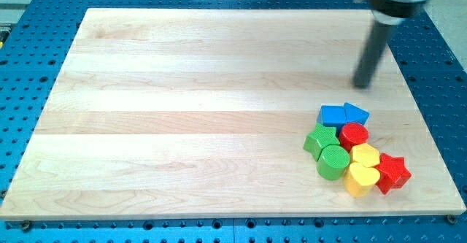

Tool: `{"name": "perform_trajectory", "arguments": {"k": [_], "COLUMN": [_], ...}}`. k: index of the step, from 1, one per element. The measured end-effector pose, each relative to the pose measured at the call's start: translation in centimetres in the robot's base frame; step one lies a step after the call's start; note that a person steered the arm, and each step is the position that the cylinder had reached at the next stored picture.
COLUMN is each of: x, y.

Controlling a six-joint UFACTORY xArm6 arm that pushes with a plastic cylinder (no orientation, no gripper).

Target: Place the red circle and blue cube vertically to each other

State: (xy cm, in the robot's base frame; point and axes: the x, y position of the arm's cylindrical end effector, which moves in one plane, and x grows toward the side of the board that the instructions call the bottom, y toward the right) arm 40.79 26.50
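The red circle lies in a tight cluster at the view's lower right. The blue cube sits just above and to the left of it, touching it. A blue triangle-like block lies next to the cube on its right. My tip moves just over the board above the cluster, a short gap above the blue triangle-like block, touching no block.
A green star, a green cylinder, a yellow heart, a yellow hexagon and a red star pack the same cluster. The wooden board lies on a blue perforated table.
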Motion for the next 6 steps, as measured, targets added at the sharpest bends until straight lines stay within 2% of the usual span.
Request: {"name": "perform_trajectory", "arguments": {"k": [1, 3, 4, 6], "x": [5.4, 12.1, 12.0, 8.7], "y": [4.0, -2.8, -6.7, -12.4]}}
